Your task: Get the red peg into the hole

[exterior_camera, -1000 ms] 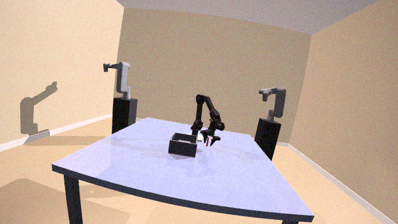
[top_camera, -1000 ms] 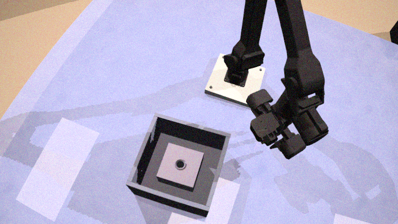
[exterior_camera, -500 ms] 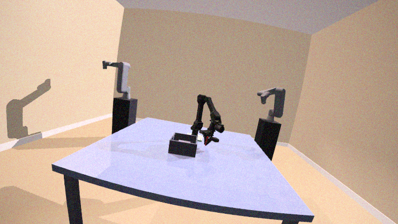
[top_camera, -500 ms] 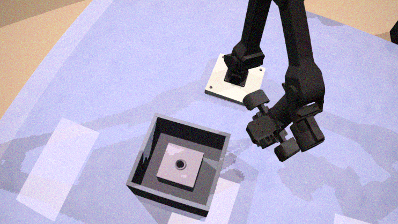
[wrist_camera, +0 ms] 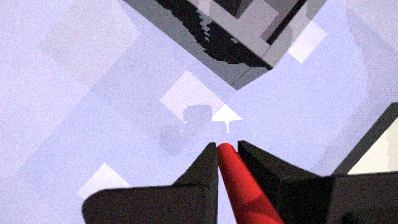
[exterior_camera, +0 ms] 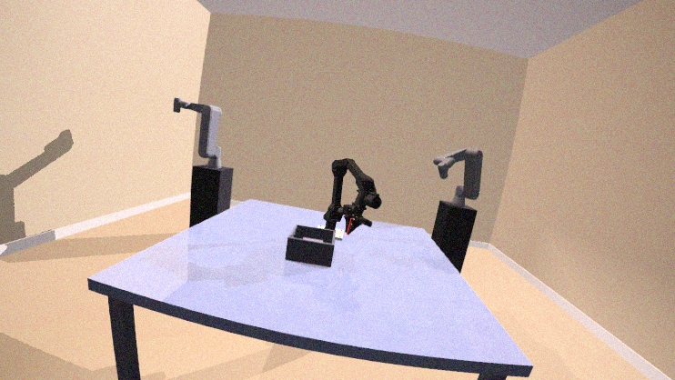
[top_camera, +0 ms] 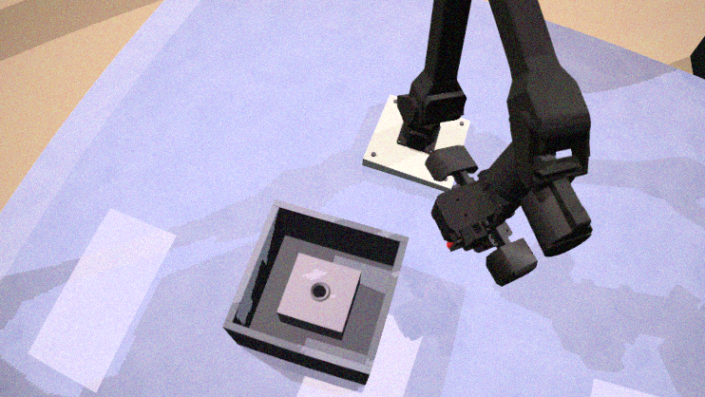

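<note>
Two grey arms point(exterior_camera: 213, 132) point(exterior_camera: 472, 175) stand on black, apparently boxy pedestals point(exterior_camera: 204, 195) point(exterior_camera: 454, 231).

Pincer point(top_camera: 454, 246) point(exterior_camera: 348, 229) point(wrist_camera: 226, 147) now closed on the red peg point(top_camera: 449, 244) point(exterior_camera: 349, 225) point(wrist_camera: 244, 187), fingers previously spread around it, red end newly visible from above
</note>
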Controlling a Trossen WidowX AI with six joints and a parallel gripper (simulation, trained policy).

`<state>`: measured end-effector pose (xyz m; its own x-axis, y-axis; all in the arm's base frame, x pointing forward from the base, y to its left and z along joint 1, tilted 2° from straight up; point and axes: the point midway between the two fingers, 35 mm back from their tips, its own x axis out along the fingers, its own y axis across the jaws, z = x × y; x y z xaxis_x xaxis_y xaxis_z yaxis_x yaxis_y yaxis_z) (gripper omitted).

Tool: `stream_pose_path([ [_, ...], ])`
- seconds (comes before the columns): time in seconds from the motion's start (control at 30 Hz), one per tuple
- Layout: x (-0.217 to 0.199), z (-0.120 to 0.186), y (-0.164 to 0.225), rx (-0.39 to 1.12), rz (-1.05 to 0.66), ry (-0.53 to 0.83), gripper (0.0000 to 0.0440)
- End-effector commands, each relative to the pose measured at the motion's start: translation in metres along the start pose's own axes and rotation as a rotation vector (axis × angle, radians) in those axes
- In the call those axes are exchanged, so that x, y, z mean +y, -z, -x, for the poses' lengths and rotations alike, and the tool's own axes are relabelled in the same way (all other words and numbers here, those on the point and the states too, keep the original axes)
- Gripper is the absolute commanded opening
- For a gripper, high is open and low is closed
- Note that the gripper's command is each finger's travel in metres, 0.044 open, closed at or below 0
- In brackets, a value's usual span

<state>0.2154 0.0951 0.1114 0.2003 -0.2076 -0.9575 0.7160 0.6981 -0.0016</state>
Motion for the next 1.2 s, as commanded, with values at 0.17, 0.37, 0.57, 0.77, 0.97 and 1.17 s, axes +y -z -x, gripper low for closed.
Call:
stream_pose_path([
  [0.17, -0.001, 0.015, -0.041, -0.071, -0.101, -0.018, 0.0000],
  [0.37, -0.004, 0.015, -0.070, -0.111, -0.169, -0.011, 0.0000],
  [0.57, -0.009, 0.008, -0.098, -0.141, -0.215, 0.004, 0.0000],
  [0.77, -0.013, -0.005, -0.124, -0.161, -0.232, 0.015, 0.0000],
  [0.97, -0.017, -0.021, -0.146, -0.161, -0.223, 0.024, 0.0000],
  [1.17, -0.021, -0.038, -0.162, -0.142, -0.188, 0.028, 0.0001],
])
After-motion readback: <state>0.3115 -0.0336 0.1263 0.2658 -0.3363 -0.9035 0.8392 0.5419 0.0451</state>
